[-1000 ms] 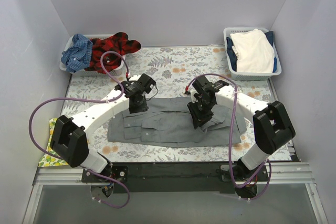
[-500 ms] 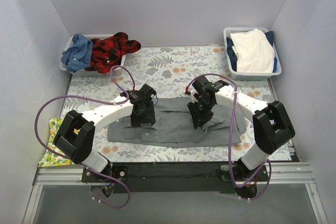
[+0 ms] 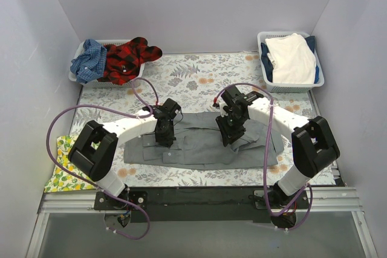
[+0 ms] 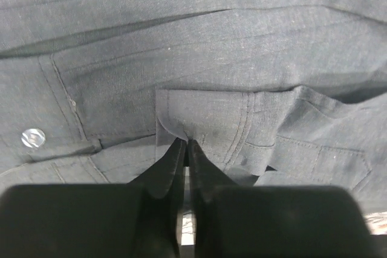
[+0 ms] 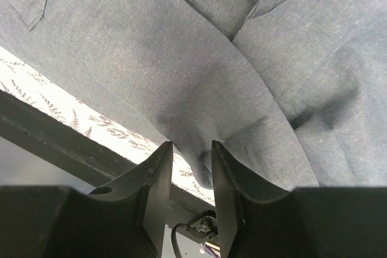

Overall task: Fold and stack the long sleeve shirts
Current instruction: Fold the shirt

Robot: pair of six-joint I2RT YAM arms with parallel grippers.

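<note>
Fern-print desk [image 3: 199, 83] carries grey shirt [image 3: 193, 149]; left fingers [image 4: 169, 164] pinch its edge, right fingers [image 5: 156, 176] hover part open over a fold. Folding looks underway; next, lift the edge across.

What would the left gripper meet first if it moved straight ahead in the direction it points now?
The grey shirt. The left gripper points down into it, and its closed tips pinch the edge of a folded cuff. Under the cloth probably lies the table cover, though the depth is unclear.
</note>
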